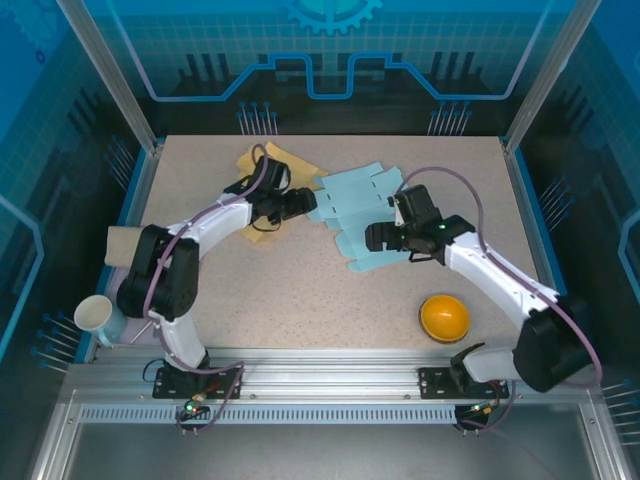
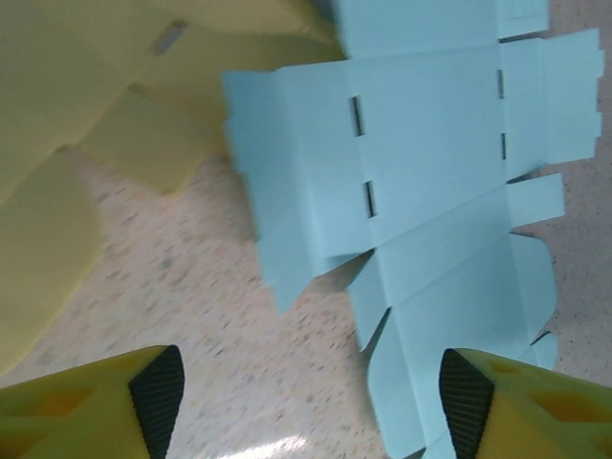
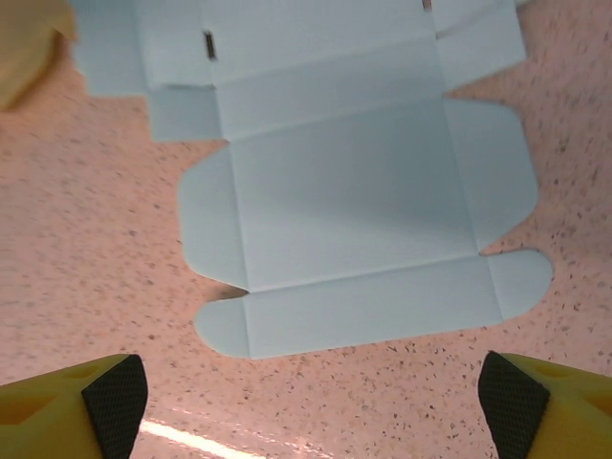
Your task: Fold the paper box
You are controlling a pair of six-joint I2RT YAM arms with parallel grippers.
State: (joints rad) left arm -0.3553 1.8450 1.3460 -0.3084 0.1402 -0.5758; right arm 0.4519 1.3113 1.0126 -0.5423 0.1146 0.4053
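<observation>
On the table (image 1: 300, 300), the blue paper box (image 1: 352, 212) lies flat, unfolded.

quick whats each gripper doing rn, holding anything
left gripper: open, nothing held, by the blue paper box sheet
right gripper: open, nothing held

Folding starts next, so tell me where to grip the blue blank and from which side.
Probably the long end flap nearest the right gripper, approached low from that free edge: the blank lies flat on the table, and a crease lets this flap lift.
</observation>
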